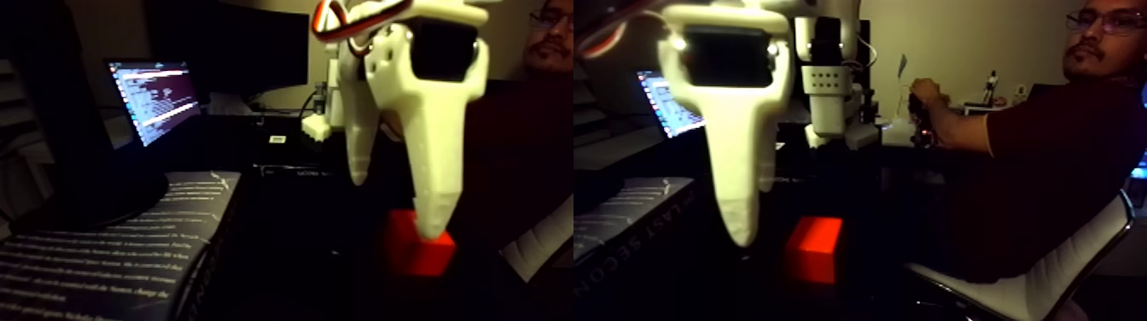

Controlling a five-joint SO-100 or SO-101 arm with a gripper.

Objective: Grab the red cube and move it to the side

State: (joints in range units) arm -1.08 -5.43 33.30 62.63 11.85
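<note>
**Claw over the cube**

While I watch the fixed view, which holds two near-equal halves side by side, my white claw hangs down over a dark table. Its two fingers stand apart, the jaws open, with nothing between them. In the left half the longer finger has its tip in front of the top of the red cube; I cannot tell whether it touches. The shorter finger ends higher, to the left of the cube. In the right half the cube sits just right of the finger's tip, with a dark gap between them.

Writing is scarce. A book lies at the left, its dark cover full of pale lines too blurred for me to read; in the right half its edge shows letters like "LAST SECON". A laptop behind shows small text I cannot read. A person sits at the right on a white chair.
</note>
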